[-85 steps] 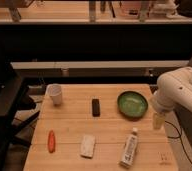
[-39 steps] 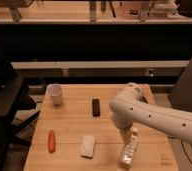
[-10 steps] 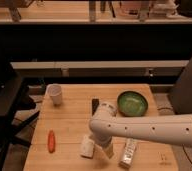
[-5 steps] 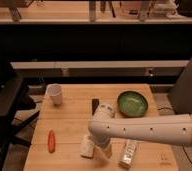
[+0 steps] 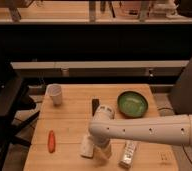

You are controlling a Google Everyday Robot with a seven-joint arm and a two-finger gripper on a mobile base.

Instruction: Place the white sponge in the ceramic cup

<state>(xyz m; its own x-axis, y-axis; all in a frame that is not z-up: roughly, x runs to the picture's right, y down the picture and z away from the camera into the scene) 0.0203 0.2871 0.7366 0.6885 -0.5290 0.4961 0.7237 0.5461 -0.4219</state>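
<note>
**White sponge** (image 5: 86,147): lies flat on the table (image 5: 69,120), close to the front edge. I judge it not yet lifted.

**Hand** (image 5: 101,151): low at the sponge's right side, touching or just beside it. It is open, not grasping.

**Ceramic cup** (image 5: 54,94): upright near the far left corner, well apart from the sponge.

**Progress:** by my reading this is the pick-up stage. Lift, carry and drop remain.

**Clearance:**
- An orange object (image 5: 51,141) lies near the sponge's left.
- A white tube (image 5: 129,152) lies just right of the hand.
- A black block (image 5: 95,105) and a green bowl (image 5: 133,103) sit behind.
- The diagonal toward the cup, between the orange object and the block, looks open to me.
</note>
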